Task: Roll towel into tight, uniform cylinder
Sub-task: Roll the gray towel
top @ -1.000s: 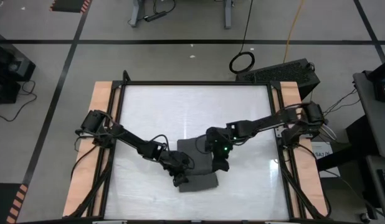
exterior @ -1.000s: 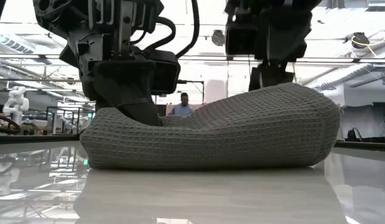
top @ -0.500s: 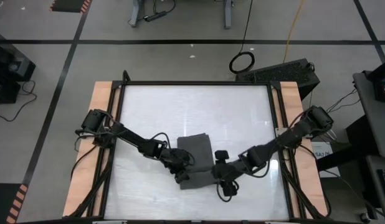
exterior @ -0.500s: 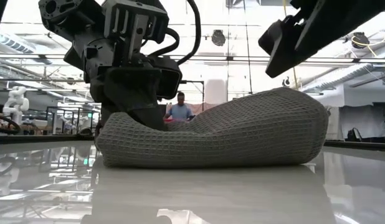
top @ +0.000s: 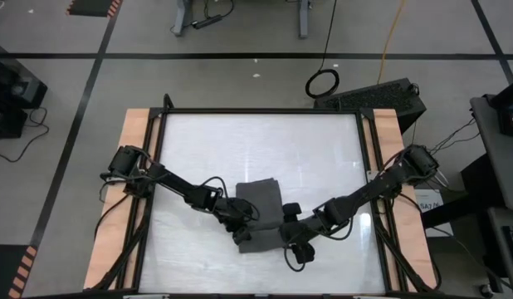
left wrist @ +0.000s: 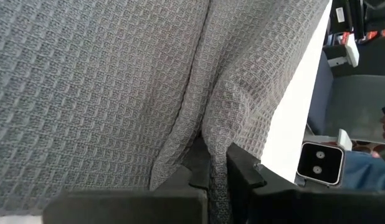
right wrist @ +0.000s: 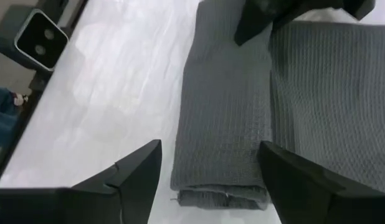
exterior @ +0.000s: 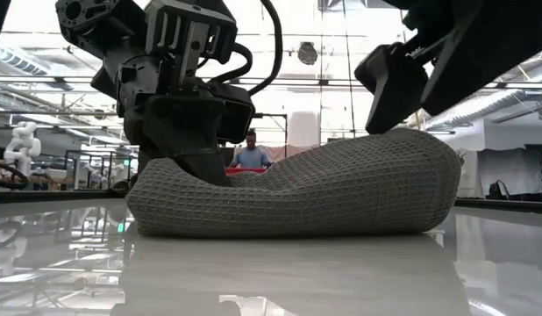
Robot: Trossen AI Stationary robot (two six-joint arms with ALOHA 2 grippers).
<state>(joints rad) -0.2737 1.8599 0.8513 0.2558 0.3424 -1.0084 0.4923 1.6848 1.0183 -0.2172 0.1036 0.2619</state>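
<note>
Now towel point(top: 261, 218) lies part-rolled near table point(top: 323, 149) front edge; left pincer point(top: 240, 235) clamped on roll's left end, right pincer point(top: 295, 249) apart, hovering off right end. Risk: one-sided hold lets free end slacken, roll goes conical

Robotics lab: taped floor point(top: 90, 75), cables point(top: 323, 81)

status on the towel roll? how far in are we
Done: the near end of the towel is already rolled into a thick fold, seen as a bulging roll in the low view. In hand: the left gripper is shut on a pinch of the cloth at that roll, while the right gripper hangs open just off the roll's end, holding nothing. Left: a flat stretch of towel beyond the roll is not yet rolled, and the roll looks uneven.
</note>
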